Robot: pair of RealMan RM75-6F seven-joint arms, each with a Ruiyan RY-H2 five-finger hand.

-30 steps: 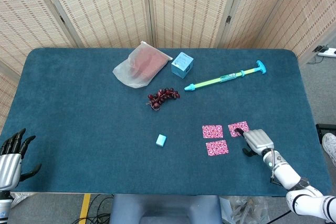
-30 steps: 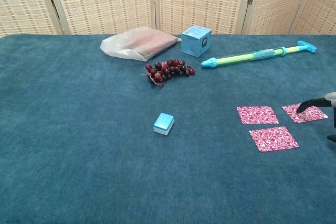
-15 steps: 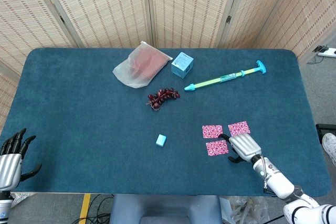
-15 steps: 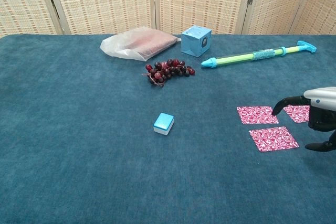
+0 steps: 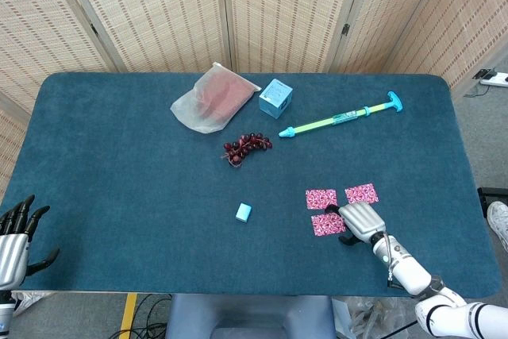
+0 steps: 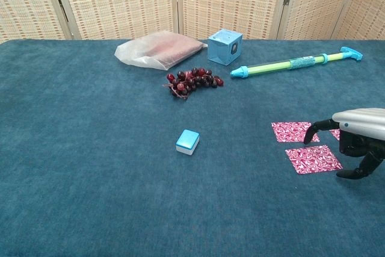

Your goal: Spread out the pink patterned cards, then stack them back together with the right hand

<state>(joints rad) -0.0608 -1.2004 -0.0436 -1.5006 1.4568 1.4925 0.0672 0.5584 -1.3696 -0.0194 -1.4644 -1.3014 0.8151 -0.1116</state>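
We judged the spreading done and the gathering just begun: three pink patterned cards lay apart on the blue counter (image 5: pixel 95 140) at its near right, a left card (image 5: pixel 321 198), a right card (image 5: pixel 361 193) and a near card (image 5: pixel 328 224) in front of them, none overlapping. The right hand (image 5: pixel 359 221) sat low at the near card's right edge, its dark fingertips (image 6: pixel 312 132) curled down over the gap between the cards, grasping nothing that we could see; whether a tip touched a card we could not tell. To do this step well, we thought the hand should press lightly on one card and slide it flat across the cloth onto its neighbour, keeping edges square, then drag that pair onto the third, since thin cards on a napped cloth would resist being pinched up from flat. The cards looked thin, nearly square, with a dense pink and white swirl pattern. The left hand (image 5: pixel 14 236) waited at the near left corner, released, fingers spread and empty. Well apart from the cards lay a small blue block (image 5: pixel 244 212), a bunch of dark grapes (image 5: pixel 246 148), a blue box (image 5: pixel 275 98), a clear bag (image 5: pixel 210 99) and a green and blue pump toy (image 5: pixel 341 119)
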